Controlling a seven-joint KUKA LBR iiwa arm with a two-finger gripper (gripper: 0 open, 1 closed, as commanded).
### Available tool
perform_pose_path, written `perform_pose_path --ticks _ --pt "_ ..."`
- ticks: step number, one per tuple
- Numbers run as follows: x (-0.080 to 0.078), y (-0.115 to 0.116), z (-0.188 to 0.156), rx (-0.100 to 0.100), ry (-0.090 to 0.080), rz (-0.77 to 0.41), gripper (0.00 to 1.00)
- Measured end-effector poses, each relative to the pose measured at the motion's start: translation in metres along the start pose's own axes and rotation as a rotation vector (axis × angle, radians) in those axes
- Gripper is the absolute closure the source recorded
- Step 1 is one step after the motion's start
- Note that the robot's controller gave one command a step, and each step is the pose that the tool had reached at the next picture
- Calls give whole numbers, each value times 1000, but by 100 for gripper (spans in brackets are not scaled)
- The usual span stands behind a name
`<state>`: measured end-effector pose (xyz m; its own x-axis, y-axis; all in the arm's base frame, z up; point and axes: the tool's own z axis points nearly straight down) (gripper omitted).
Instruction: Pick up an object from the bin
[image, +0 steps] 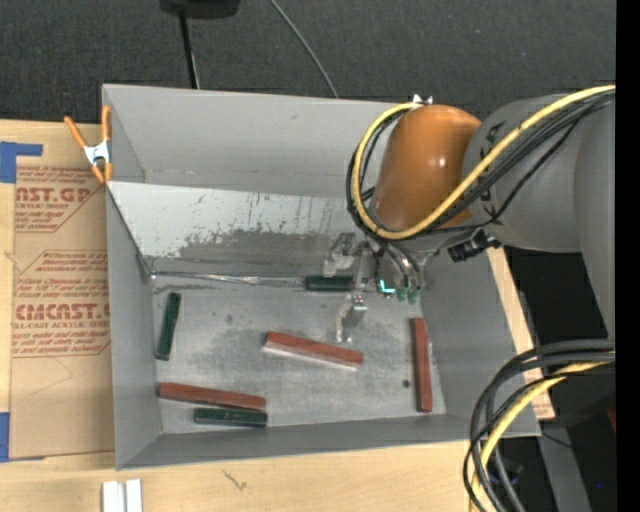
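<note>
The arm reaches from the right, orange-covered wrist bent, jaws pointing down.

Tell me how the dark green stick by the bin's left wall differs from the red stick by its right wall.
The dark green stick is far darker than the brownish red stick. The dark green stick looks shorter than the red stick. The dark green stick's upper end leans right, while the red stick's leans left. Both are slim straight bars lying flat on the bin floor.

Your grey bin holds: middle red stick; right red stick along the wall; left green stick; front red stick, with front green stick just beside it.
</note>
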<state>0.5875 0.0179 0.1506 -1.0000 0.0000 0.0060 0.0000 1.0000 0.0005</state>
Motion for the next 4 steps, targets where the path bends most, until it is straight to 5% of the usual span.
perform_pose_path --ticks 1,2,3,4 --pt "-2 0 -4 0 -7 0 0" --pt "35 22 72 -1 -10 48 0" --pt "33 23 69 -1 -15 53 0" --pt "53 40 60 -1 -5 122 0"
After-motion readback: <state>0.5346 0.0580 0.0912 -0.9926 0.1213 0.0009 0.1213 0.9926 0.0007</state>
